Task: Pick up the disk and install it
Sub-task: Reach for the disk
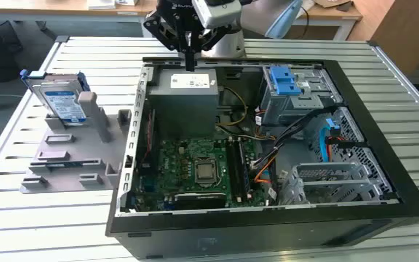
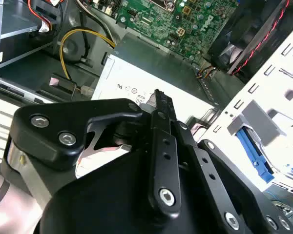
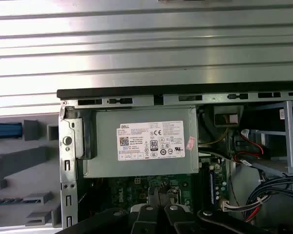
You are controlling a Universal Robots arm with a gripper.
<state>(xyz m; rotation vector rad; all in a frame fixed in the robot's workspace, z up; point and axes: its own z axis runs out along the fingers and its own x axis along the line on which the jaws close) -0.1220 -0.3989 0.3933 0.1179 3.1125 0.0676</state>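
Observation:
The disk [image 1: 63, 103], a silver drive with a blue-and-white label in a blue carrier, stands on edge in a grey holder [image 1: 71, 158] at the exterior view's left, outside the computer case. My gripper [image 1: 189, 61] hangs over the far rim of the case, above the grey power-supply box [image 1: 187, 95], well to the right of the disk in the exterior view. Its black fingers are shut with nothing between them, as both wrist views show [image 2: 158, 97] [image 3: 161, 194]. In the first wrist view a blue strip [image 3: 5, 130] of the disk's carrier shows beside the case.
The open black computer case [image 1: 384, 136] lies on a slatted metal table [image 1: 413, 98]. Inside are a green motherboard [image 1: 195, 164], cables, and a metal drive cage [image 1: 300, 95] with a blue latch [image 1: 288, 81]. The holder stands right beside the case.

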